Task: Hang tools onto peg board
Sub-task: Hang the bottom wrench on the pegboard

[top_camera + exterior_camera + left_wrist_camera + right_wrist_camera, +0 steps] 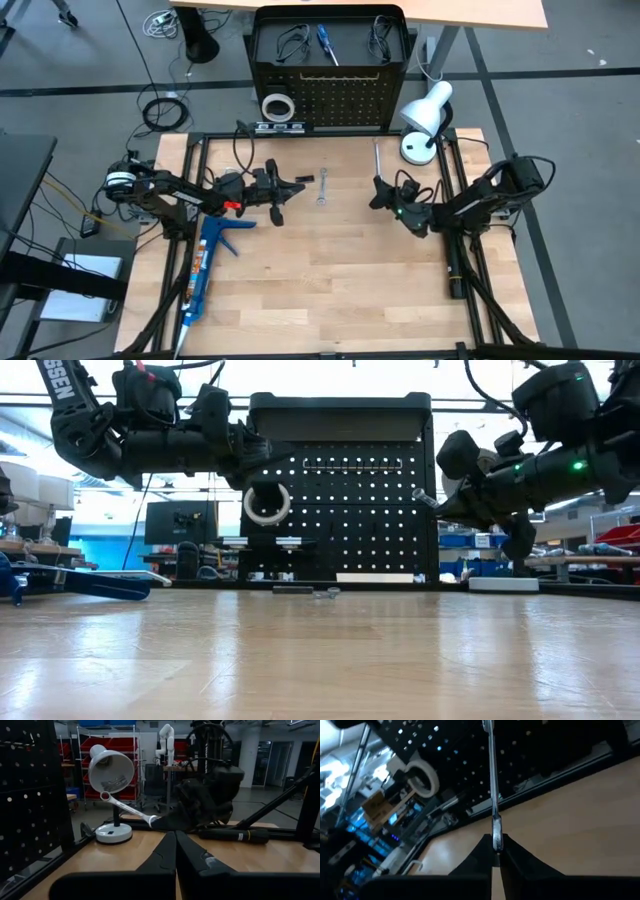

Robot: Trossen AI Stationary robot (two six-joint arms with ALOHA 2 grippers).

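Right gripper (378, 193): right of centre over the tabletop (330, 290), jaws clenched on one end of a long silver wrench (493, 785), which sticks out toward the far side.
Held wrench, handling: judged stiff, smooth steel, light but slippery; an end grip lets it swing, so a hold nearer the middle would steady it.
Left gripper (300, 181): left of centre above the tabletop, jaws clenched on nothing.
Second wrench (322, 188): lying flat between the two grippers, touching neither.
Peg board (345, 95): upright at the far edge; white tape ring (267, 504) hangs on its left side.
Board top: screwdriver (325, 42) and black wire loops (292, 42) already there.
Desk lamp (424, 118): far right, near the board.
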